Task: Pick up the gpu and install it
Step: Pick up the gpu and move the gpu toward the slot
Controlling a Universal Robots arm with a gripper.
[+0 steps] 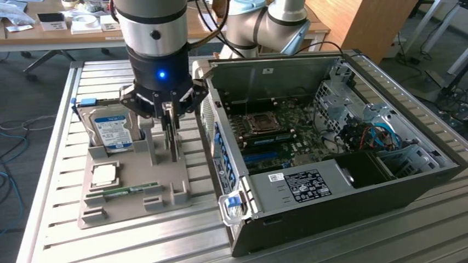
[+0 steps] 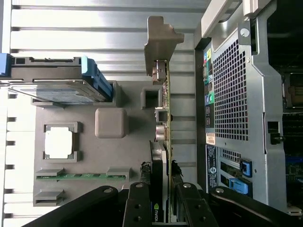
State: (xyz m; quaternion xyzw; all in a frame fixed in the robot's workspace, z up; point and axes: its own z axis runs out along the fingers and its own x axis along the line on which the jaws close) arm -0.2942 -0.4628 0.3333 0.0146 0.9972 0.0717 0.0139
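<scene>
Claw [image 1: 171, 127] clamped on the graphics card [image 1: 174, 147]
The card hangs upright above the grey holder [image 1: 124, 211] on the bench [image 1: 58, 241], to the exterior view's left of the open computer case [image 1: 351, 203]. A straight, level insertion should stop it snagging its slot.

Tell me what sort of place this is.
Likely a robotics lab set up for computer assembly: an open black desktop tower case lies on a slotted aluminium table, a grey plastic fixture tray holds loose parts, and a robot gripper clasps a green gpu card.
</scene>
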